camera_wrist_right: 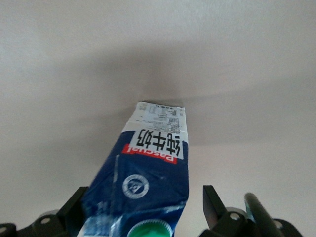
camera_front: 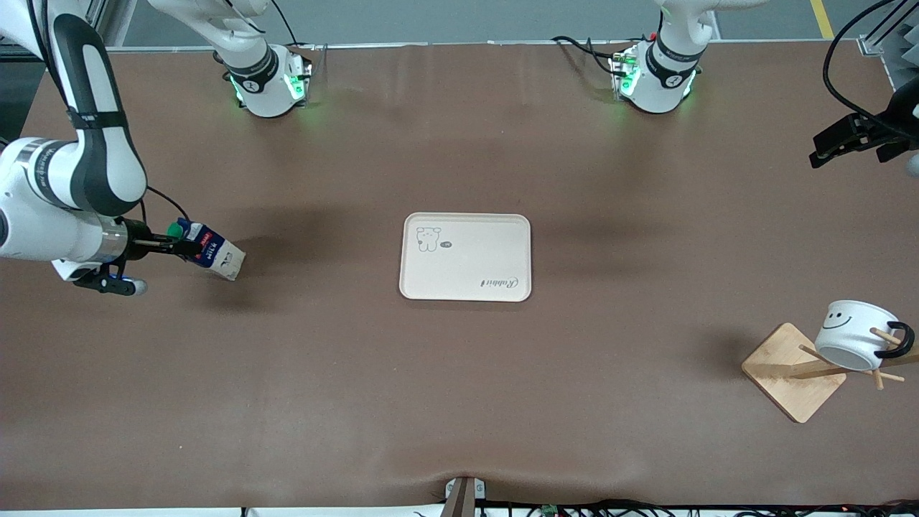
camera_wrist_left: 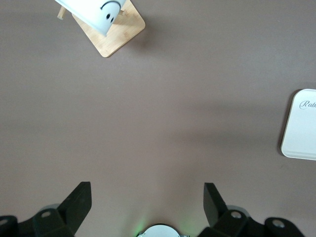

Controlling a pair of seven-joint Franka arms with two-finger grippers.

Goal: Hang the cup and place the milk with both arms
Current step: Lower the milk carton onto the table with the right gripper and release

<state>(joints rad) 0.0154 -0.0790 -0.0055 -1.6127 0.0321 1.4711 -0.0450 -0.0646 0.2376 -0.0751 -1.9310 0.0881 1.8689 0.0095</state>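
The milk (camera_front: 212, 253) is a blue and white carton with a green cap. It stands upright at the right arm's end of the table, its base on the brown surface. My right gripper (camera_front: 178, 248) is open, with its fingers on either side of the carton's top (camera_wrist_right: 148, 168) and a gap at one finger (camera_wrist_right: 213, 200). The white smiley cup (camera_front: 853, 332) hangs by its black handle on a peg of the wooden rack (camera_front: 793, 373). It also shows in the left wrist view (camera_wrist_left: 94, 12). My left gripper (camera_front: 836, 147) is open and empty (camera_wrist_left: 148, 190), up over the left arm's end of the table.
A cream tray (camera_front: 465, 256) with a bear drawing lies at the table's middle, and its edge shows in the left wrist view (camera_wrist_left: 298, 123). The arm bases (camera_front: 269, 86) (camera_front: 653, 82) stand along the table edge farthest from the front camera.
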